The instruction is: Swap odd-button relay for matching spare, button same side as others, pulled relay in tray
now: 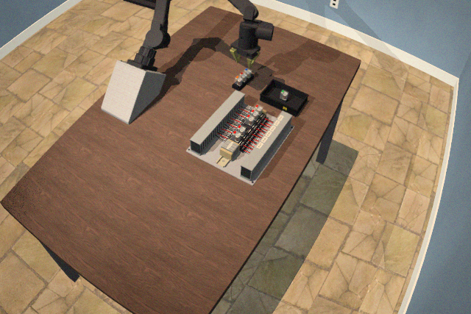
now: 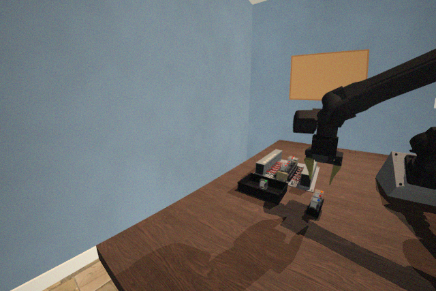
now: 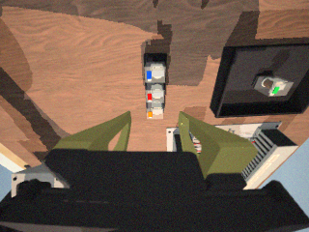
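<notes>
My gripper (image 1: 242,61) (image 2: 320,180) (image 3: 154,115) is open and empty, pointing down above the black spare holder (image 1: 238,87) (image 2: 313,212) (image 3: 155,58). The holder bears three spares: one with a blue button (image 3: 149,75), one with a red button (image 3: 150,97) and one with an orange button (image 3: 150,114). A relay with a green button (image 1: 284,95) (image 2: 263,184) (image 3: 272,86) lies in the black tray (image 1: 273,104) (image 2: 257,193) (image 3: 220,79), on its side or upright I cannot tell. The relays in the row have red buttons; a dark gap shows mid-row, between relays (image 1: 249,119) (image 1: 241,130).
The relay row sits on a grey panel (image 1: 207,158) between two raised wire ducts (image 1: 218,120) (image 1: 271,147). A beige terminal block (image 1: 227,151) stands at the row's near end. The tray stands between the panel and the table's far right edge, beside the spare holder.
</notes>
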